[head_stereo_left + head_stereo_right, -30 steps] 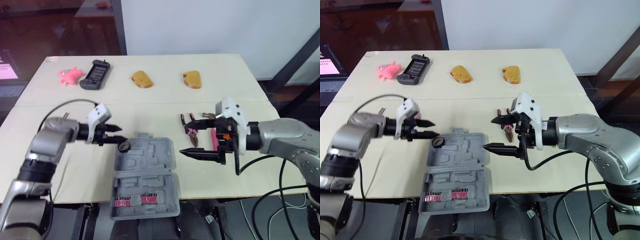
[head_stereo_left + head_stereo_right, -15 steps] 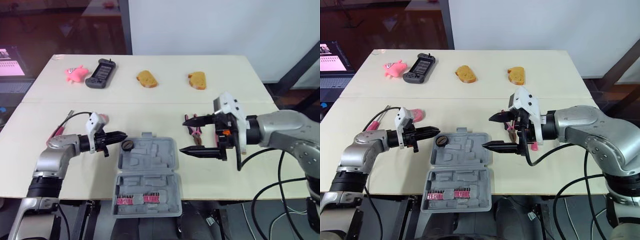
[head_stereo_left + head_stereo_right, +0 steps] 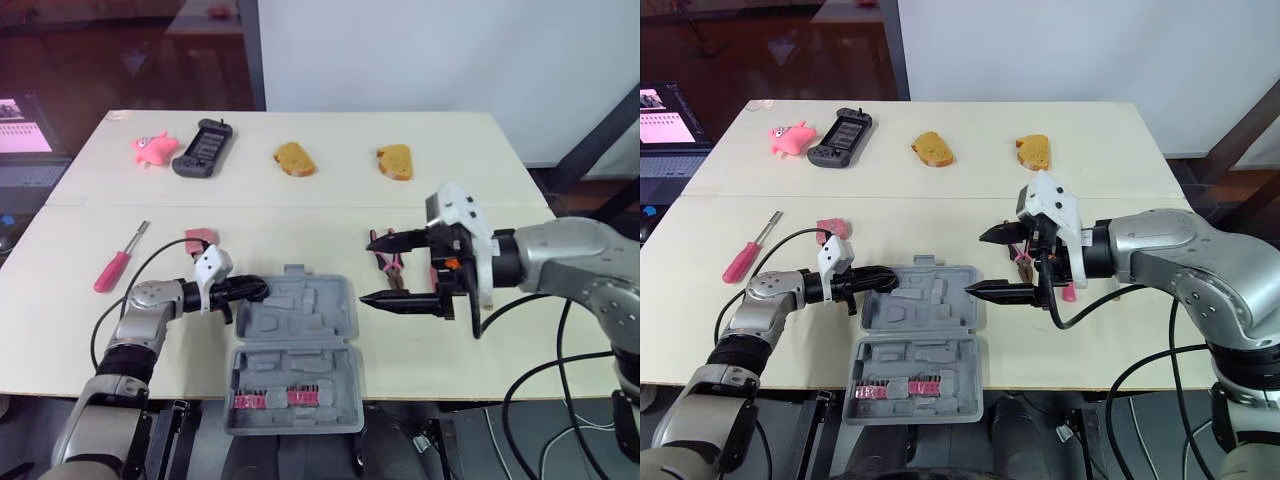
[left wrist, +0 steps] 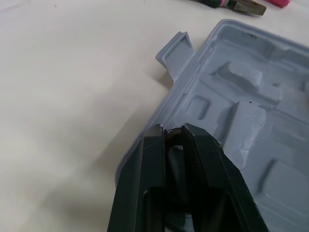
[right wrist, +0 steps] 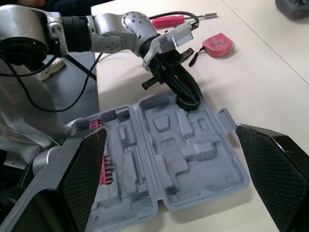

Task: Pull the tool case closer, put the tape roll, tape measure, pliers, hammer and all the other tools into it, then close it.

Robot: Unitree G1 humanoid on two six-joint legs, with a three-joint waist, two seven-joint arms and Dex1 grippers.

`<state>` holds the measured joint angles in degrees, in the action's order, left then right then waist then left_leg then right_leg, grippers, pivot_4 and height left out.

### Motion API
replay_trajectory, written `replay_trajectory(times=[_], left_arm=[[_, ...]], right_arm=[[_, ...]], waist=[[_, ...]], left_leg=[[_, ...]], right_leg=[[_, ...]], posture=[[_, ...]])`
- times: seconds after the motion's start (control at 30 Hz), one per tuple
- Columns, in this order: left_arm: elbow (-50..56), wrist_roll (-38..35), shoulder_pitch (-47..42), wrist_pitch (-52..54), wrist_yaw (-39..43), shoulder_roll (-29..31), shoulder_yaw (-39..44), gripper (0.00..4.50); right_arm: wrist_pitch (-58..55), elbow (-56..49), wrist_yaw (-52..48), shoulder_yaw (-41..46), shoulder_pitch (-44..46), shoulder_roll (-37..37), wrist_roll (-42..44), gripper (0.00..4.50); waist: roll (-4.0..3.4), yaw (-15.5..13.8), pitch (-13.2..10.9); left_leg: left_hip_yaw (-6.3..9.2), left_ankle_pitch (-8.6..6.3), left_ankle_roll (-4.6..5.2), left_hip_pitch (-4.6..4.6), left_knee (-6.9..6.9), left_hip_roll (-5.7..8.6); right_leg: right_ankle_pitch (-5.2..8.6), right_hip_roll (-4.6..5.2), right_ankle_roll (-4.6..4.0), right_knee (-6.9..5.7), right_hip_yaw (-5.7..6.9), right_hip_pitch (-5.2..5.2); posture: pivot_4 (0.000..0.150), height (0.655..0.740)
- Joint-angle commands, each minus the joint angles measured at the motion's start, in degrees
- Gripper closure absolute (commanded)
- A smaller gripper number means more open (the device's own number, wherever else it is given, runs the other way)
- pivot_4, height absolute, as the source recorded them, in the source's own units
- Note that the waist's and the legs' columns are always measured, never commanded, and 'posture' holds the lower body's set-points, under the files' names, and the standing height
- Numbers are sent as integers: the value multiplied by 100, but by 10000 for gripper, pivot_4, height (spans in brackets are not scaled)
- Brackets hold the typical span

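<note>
Left gripper (image 3: 256,290) with tape roll (image 5: 188,101) over open tool case (image 3: 305,325)

Silver arms (image 3: 565,255), black cables (image 3: 473,325), white wrist housings (image 3: 455,210)

Bright, even light falls from overhead on the pale table (image 3: 330,215), so the small things on it throw only thin, soft shadows. The grey tool case (image 3: 300,330) is evenly lit, with faint shading in its moulded hollows and a soft grey shadow along its left edge. The white wall (image 3: 430,50) at the far right is flatly bright. The dark floor (image 3: 90,60) at the far left carries pale reflections beside a glowing screen (image 3: 22,138). In the right wrist view, the right gripper's (image 5: 170,130) spread fingers (image 5: 77,183) loom stretched at the edges.
</note>
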<state>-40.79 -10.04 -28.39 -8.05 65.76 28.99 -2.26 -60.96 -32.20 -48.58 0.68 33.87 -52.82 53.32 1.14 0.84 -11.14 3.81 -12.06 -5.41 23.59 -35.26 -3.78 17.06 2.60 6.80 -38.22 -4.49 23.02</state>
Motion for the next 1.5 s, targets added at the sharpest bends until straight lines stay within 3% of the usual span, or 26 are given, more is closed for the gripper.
replay_trajectory(times=[0.03,0.3,0.63,0.73,0.93,1.1,1.23,1.5], left_arm=[[-145,249,81,-214,-132,70,-70,38619],[1016,-97,236,159,-55,95,89,38619],[3040,-954,1076,1789,-154,660,714,38619],[3501,-1131,1434,2007,-328,980,1147,30475],[4122,-1400,2504,2173,-646,1627,2444,204],[4221,-1552,3677,2130,-609,1798,3578,204],[3629,-1558,4329,1818,-698,1753,4477,204],[2954,-1651,4544,1580,-667,1921,5015,204]], right_arm=[[1,-134,33,223,60,-61,116,0],[10,-122,94,183,65,-5,173,0],[144,178,156,290,37,247,274,0],[273,455,55,423,-107,266,192,0],[1102,960,-291,822,-1015,200,-355,0],[1998,1418,-662,1407,-2088,166,-868,0],[2918,2176,-724,1996,-2813,337,-1371,0],[3710,2973,-894,2385,-3423,541,-1718,0]], waist=[[0,6,0],[0,6,0],[1,47,-2],[-1,30,-4],[1,25,-5],[6,22,-2],[6,28,-3],[8,31,-2]], left_leg=[[0,0,0,-7,2,0],[0,0,0,-9,4,0],[0,0,0,-9,8,-4],[0,0,0,-9,9,-4],[-8,-3,2,-9,14,-4],[-15,-4,1,-9,13,-4],[-17,-6,4,-9,13,-4],[-24,-7,3,-12,12,-3]], right_leg=[[0,0,0,0,0,-8],[1,0,0,4,0,-12],[1,-2,-1,4,-1,-9],[1,-1,-1,5,-1,-8],[3,3,-1,16,-4,-8],[4,3,-4,17,-9,-5],[14,3,-20,21,-10,-4],[19,5,-29,25,-16,-4]], posture=[[1500,7400],[1500,7400],[1500,7400],[1500,7400],[1500,7400],[1500,7400],[1500,7400],[1500,7400]])
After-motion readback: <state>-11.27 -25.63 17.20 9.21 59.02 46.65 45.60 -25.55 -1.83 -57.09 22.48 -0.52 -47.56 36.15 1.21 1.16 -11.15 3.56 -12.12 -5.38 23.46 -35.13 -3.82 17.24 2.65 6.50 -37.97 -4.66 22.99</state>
